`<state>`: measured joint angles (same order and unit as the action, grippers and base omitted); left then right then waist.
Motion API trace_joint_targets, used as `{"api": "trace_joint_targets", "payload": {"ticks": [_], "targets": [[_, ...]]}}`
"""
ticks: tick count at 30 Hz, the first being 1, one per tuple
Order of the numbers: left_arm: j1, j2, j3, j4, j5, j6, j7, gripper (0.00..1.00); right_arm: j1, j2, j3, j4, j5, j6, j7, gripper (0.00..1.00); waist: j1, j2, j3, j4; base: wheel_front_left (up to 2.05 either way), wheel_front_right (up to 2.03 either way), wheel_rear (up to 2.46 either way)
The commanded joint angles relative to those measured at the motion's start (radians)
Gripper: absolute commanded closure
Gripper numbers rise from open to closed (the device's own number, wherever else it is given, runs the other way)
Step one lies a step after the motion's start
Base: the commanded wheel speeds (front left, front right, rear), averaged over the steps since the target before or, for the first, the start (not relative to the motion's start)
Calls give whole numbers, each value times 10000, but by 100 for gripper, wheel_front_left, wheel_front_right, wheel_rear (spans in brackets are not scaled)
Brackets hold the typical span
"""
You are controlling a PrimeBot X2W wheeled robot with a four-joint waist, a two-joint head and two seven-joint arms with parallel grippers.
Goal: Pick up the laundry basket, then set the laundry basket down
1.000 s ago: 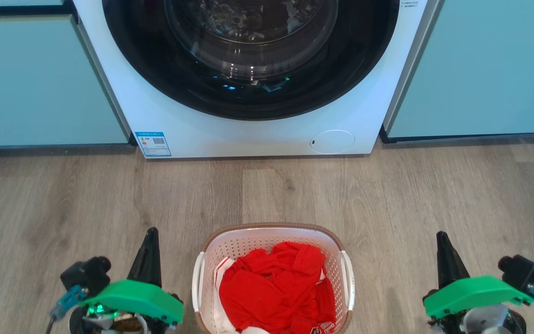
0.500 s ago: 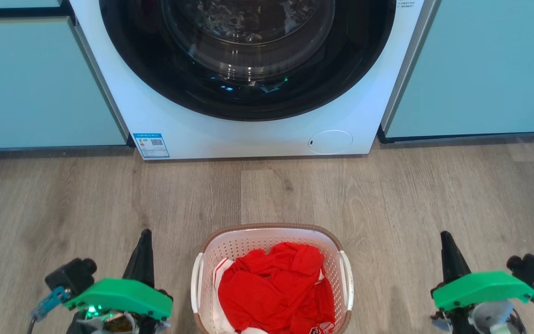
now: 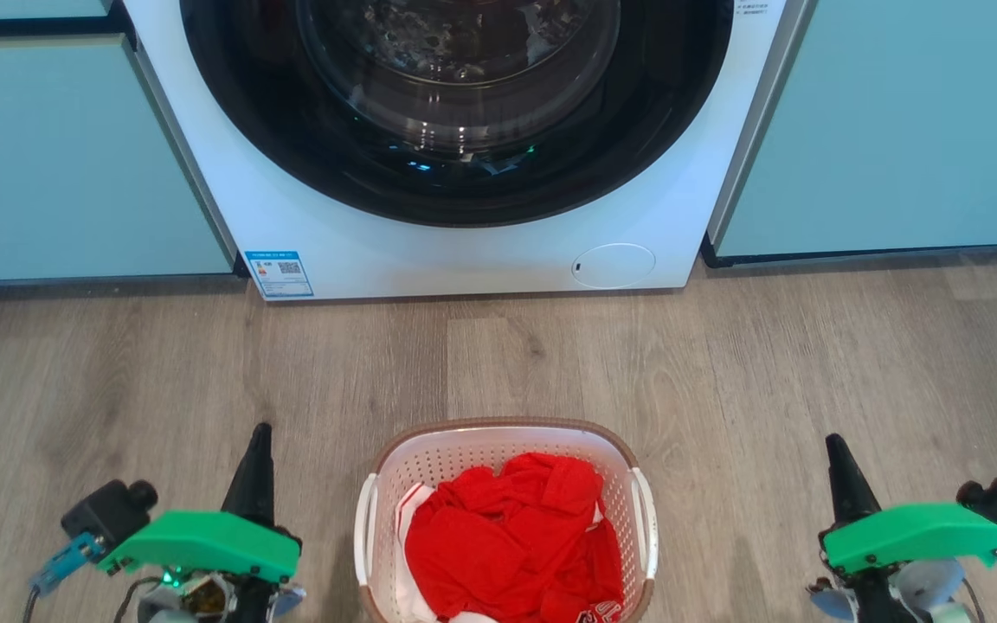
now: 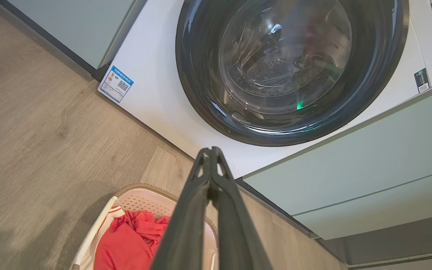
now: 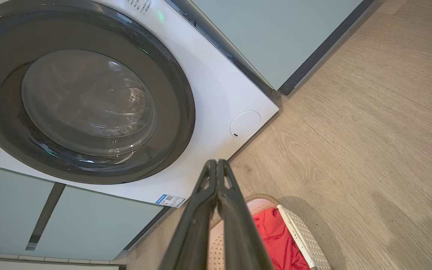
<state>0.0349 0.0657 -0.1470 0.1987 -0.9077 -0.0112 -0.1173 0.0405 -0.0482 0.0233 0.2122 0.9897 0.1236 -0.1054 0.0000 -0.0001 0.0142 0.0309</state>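
The laundry basket (image 3: 498,441), white with perforated walls, a brown rim and white side handles, stands on the wooden floor at the bottom middle of the head view, full of red cloth (image 3: 516,545). Both wrist views show it too, low in the picture: basket (image 4: 141,197), basket (image 5: 302,236). My left gripper (image 3: 258,433) hangs to the basket's left, apart from it, fingers pressed together and holding nothing. My right gripper (image 3: 834,443) is off to the basket's right, further away, also shut and empty. In its own wrist view each one shows closed: left gripper (image 4: 210,150), right gripper (image 5: 216,162).
A white front-loading washing machine (image 3: 464,251) with a dark round door (image 3: 455,104) stands straight ahead, its door closed. Pale teal cabinets (image 3: 66,156) flank it on both sides. Bare wooden floor (image 3: 498,355) lies between the machine and the basket.
Both grippers have drawn outward from the basket, the left one further left and the right one slightly right and down. The basket stays on the floor; the view shifted slightly.
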Motion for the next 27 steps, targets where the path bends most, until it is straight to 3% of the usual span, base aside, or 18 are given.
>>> {"api": "trace_joint_targets", "payload": {"ticks": [1,27], "targets": [[-587,174,317,-262,-305,-107,62,100,-598,-221,-10,-253,286,34,59,100,0,0,-2,-7,0,0,0],[-908,186,1036,18,-3164,-543,802,100,-939,-252,-401,-30,2785,49,788,100,0,0,-45,-128,0,0,0]]}}
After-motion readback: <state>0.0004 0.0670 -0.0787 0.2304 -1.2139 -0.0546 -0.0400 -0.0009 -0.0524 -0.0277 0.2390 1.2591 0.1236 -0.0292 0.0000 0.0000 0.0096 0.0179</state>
